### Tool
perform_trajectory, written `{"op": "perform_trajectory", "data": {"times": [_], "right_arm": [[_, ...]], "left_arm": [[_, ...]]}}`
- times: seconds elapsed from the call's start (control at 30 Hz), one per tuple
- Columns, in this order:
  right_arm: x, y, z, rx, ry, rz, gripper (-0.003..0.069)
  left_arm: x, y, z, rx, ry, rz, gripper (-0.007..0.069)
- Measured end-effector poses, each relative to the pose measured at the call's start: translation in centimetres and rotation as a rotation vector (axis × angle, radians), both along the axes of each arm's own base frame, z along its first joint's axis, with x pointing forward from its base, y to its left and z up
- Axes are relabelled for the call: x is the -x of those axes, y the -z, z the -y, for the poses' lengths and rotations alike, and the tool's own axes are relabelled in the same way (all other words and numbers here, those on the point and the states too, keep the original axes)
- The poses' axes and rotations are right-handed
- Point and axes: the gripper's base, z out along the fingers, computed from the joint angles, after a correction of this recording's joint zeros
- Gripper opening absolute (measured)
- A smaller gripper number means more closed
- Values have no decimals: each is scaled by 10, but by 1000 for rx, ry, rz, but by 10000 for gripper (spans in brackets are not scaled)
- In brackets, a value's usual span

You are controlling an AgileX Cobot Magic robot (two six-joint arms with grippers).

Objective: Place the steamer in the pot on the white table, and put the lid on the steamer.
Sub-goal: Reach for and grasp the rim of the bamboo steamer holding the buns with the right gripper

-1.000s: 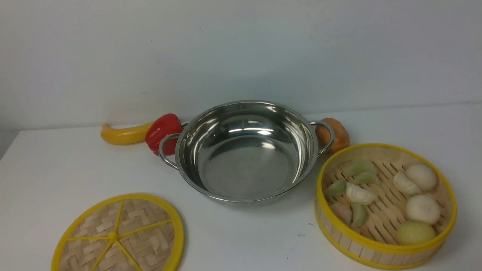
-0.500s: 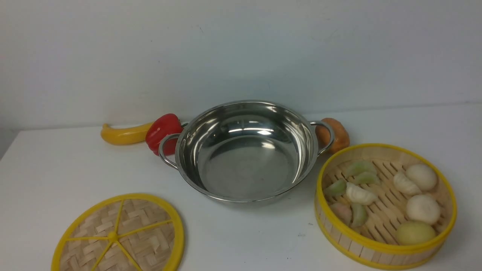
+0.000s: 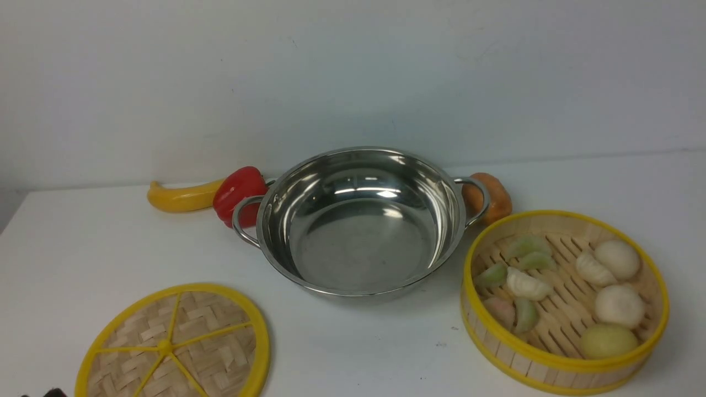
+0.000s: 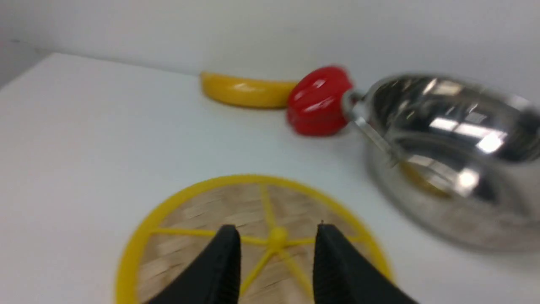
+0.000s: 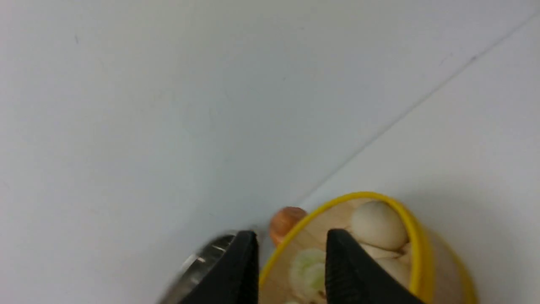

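The white table point(image 3: 83, 242) carries the empty pot point(image 3: 358, 242) at far centre, the steamer point(image 3: 551, 364) to its right and the lid point(image 3: 176, 344) near-left. The left gripper point(image 4: 277, 230), spread and empty, hovers by the lid's near side. The right gripper point(image 5: 292, 234), likewise spread and empty, hovers on the steamer's near side.

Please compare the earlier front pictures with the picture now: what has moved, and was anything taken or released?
A small dark part, probably of the left arm, has come into the front view at its bottom left edge, near the lid. Nothing was taken hold of or let go. The pot, the steamer, the lid, the banana and the red pepper stayed in place.
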Motion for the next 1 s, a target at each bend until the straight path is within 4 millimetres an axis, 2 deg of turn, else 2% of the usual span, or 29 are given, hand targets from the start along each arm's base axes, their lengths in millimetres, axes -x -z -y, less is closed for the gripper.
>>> {"op": "perform_trajectory", "data": {"times": [0.1, 0.2, 0.5, 0.57, 0.63, 0.67, 0.73, 0.8, 0.87, 0.93, 1.0], "right_arm": [[0, -1, -1, -161, -4, 8, 242], [0, -3, 1, -194, 10, 32, 242], [0, -4, 1, -226, 10, 35, 242], [0, -7, 3, -255, 31, 67, 242], [2, -20, 6, -243, 53, 134, 242], [6, -39, 6, -176, 60, 200, 242], [12, -63, 6, -64, 62, 268, 242], [18, -96, 2, 141, 45, 292, 242], [12, -119, -3, 313, -11, 201, 242], [-6, -131, -8, 421, -104, 9, 242], [-26, -132, -9, 482, -178, -173, 242]], "left_arm": [[0, -10, 2, 167, 10, 97, 241], [0, -20, 1, 225, 12, 201, 241], [8, -48, -3, 265, 10, 530, 241], [10, -53, -3, 264, 14, 588, 241], [13, -60, -3, 247, 22, 630, 241], [13, -64, -2, 234, 26, 620, 241], [15, -76, -1, 194, 32, 577, 241], [12, -84, 1, 116, 25, 434, 241], [8, -95, 0, 39, 9, 247, 241], [0, -105, -1, -15, -13, 17, 241], [-8, -115, -2, -43, -28, -148, 241]]}}
